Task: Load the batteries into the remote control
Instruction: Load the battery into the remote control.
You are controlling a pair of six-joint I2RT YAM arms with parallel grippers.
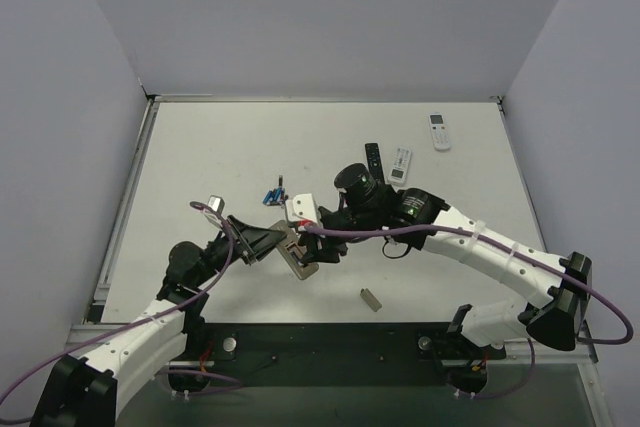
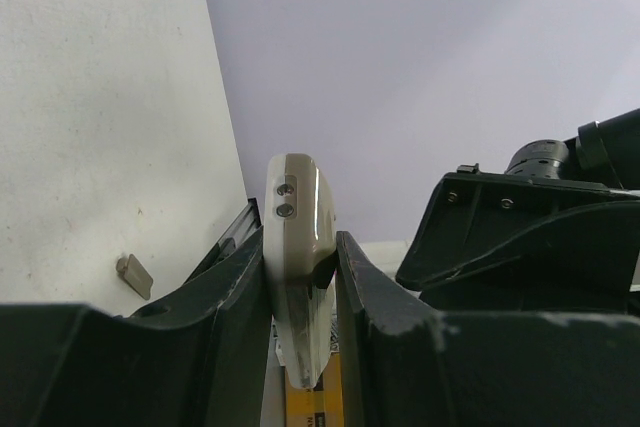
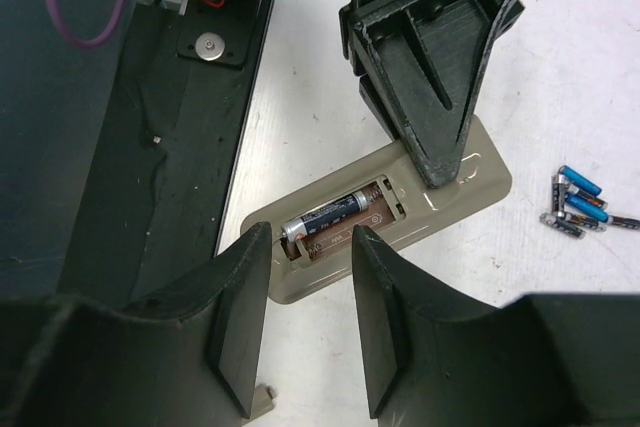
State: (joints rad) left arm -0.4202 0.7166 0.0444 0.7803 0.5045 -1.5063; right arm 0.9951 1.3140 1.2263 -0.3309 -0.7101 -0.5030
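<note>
Findings: we see the remote control (image 1: 303, 265) at the middle of the table (image 1: 200, 147), its grey-tan back turned up. The left gripper (image 2: 300, 247) is clamped on one end of it, a finger pressed against each broad face.

The right gripper (image 3: 310, 242) hangs over the open battery recess (image 3: 345, 222). Its fingers stand apart and there is nothing between them. One dark battery (image 3: 322, 215) lies lengthwise in the recess.

The loose batteries (image 1: 275, 194), blue and dark, lie in a small heap at 11 o'clock from the remote control, apart from it. A small grey cover piece (image 1: 371, 298) lies at 4 o'clock.

At 1 o'clock, well apart, a slim black remote (image 1: 373, 159) lies just beside a white remote (image 1: 400, 163). A second white remote (image 1: 439, 131) lies beyond them.
</note>
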